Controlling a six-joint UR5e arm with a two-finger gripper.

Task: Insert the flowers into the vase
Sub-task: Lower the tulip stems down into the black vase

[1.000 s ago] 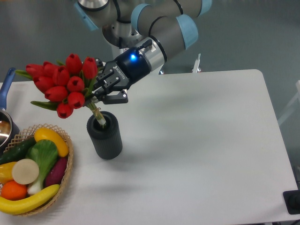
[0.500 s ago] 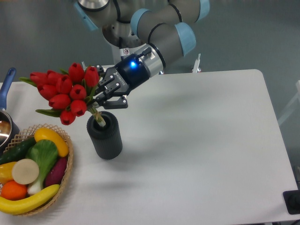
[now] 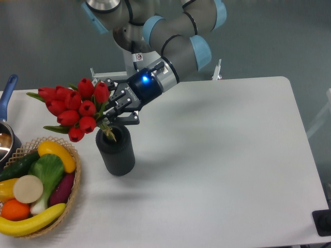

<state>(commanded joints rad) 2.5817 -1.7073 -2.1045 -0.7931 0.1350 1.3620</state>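
The flowers [image 3: 75, 109], a bunch of red tulip buds with green leaves, lean to the left with their stem ends inside the mouth of the vase. The vase [image 3: 116, 150] is a dark grey ribbed cylinder standing upright on the white table, left of centre. My gripper [image 3: 115, 109] is shut on the flower stems just above the vase's mouth, coming in from the upper right. The lower stems are hidden inside the vase.
A wicker basket [image 3: 73, 194] with toy fruit and vegetables sits at the front left, close to the vase. A pot with a blue handle [image 3: 7, 93] is at the left edge. A small black object [image 3: 323, 222] is at the front right corner.
The bouquet has swung more upright and shifted right and down, with the stems sinking a little deeper into the vase. My gripper has moved slightly down with it.
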